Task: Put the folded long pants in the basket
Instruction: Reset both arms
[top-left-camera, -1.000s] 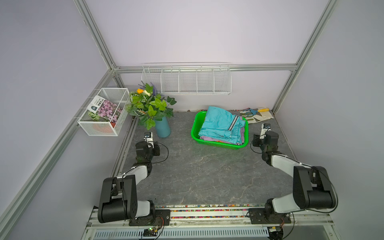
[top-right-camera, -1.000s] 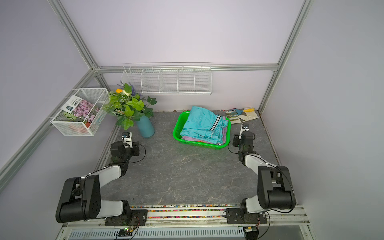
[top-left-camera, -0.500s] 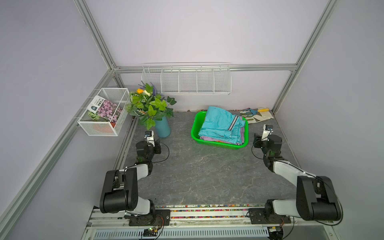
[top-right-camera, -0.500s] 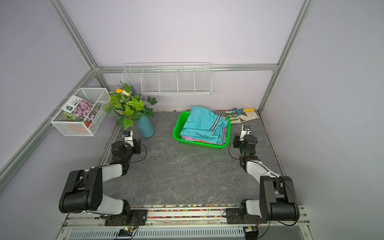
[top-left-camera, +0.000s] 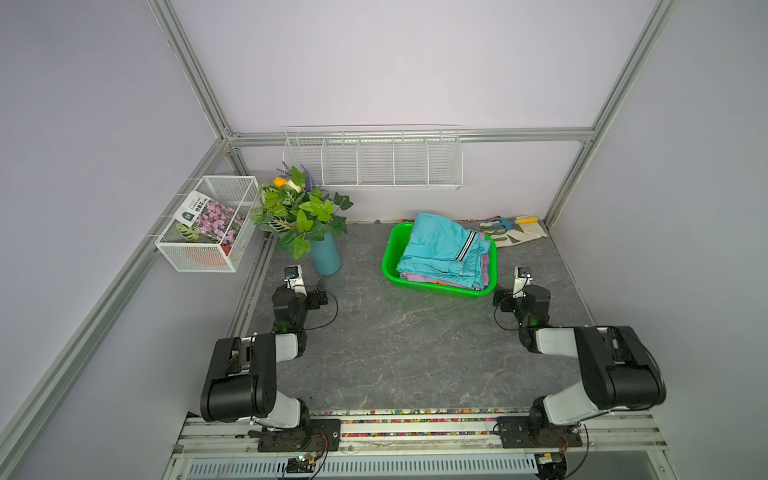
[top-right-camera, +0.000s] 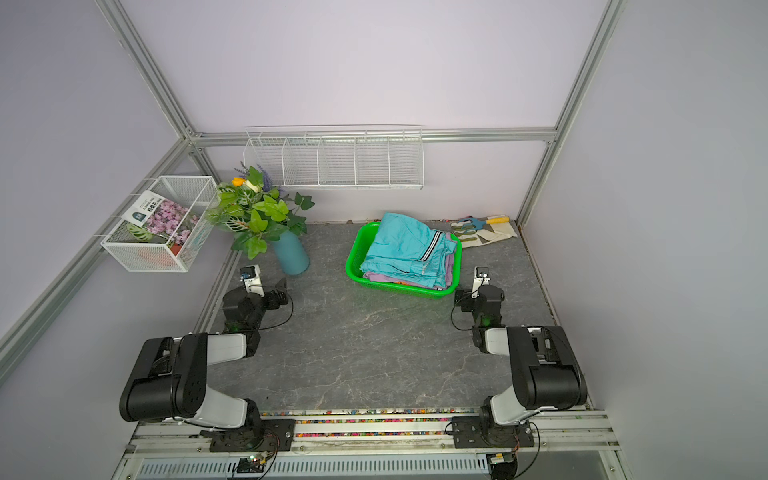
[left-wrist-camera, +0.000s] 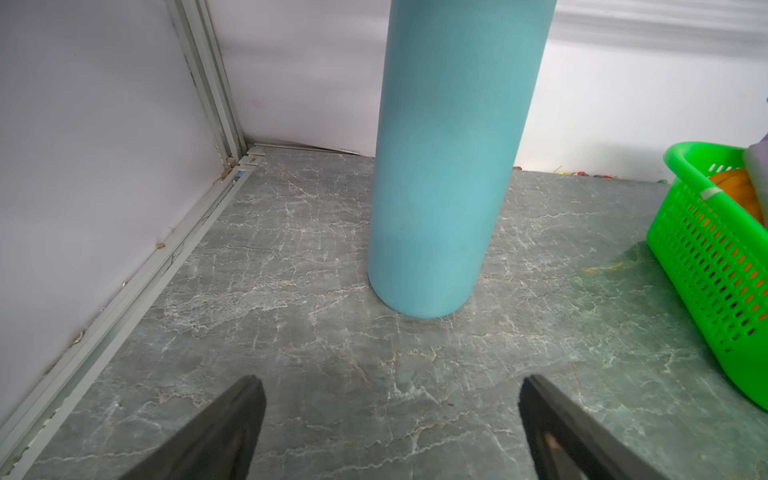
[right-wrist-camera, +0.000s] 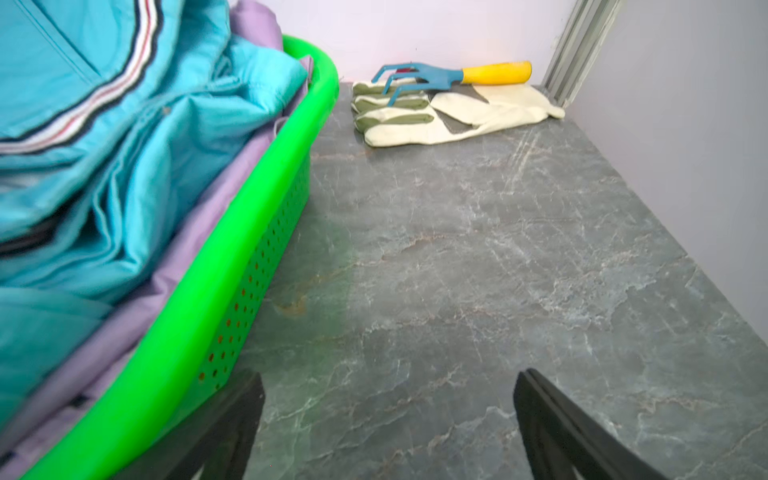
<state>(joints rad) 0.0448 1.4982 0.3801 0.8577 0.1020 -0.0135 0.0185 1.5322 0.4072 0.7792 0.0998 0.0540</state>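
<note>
The green basket (top-left-camera: 388, 266) (top-right-camera: 352, 266) stands at the back of the table, right of centre. The folded long pants lie stacked inside it: teal with a striped side (top-left-camera: 440, 249) (right-wrist-camera: 104, 124) on top, lilac (top-left-camera: 415, 277) (right-wrist-camera: 199, 224) under it, orange (left-wrist-camera: 731, 183) at the bottom. My left gripper (top-left-camera: 322, 291) (left-wrist-camera: 390, 382) is open and empty, low over the table before the vase. My right gripper (top-left-camera: 503, 301) (right-wrist-camera: 388, 376) is open and empty beside the basket's right near corner (right-wrist-camera: 232, 249).
A teal vase (top-left-camera: 326, 257) (left-wrist-camera: 444, 166) with leafy flowers stands left of the basket. Pale gloves (top-left-camera: 519, 237) (right-wrist-camera: 449, 116) and a blue hand rake (right-wrist-camera: 436, 77) lie in the back right corner. White wire baskets (top-left-camera: 208, 224) (top-left-camera: 374, 162) hang on the walls.
My right gripper has moved slightly toward the front rail and a little lower; my left gripper has stayed in place. Both grippers' jaws have spread wide. The pants and basket have not moved.
</note>
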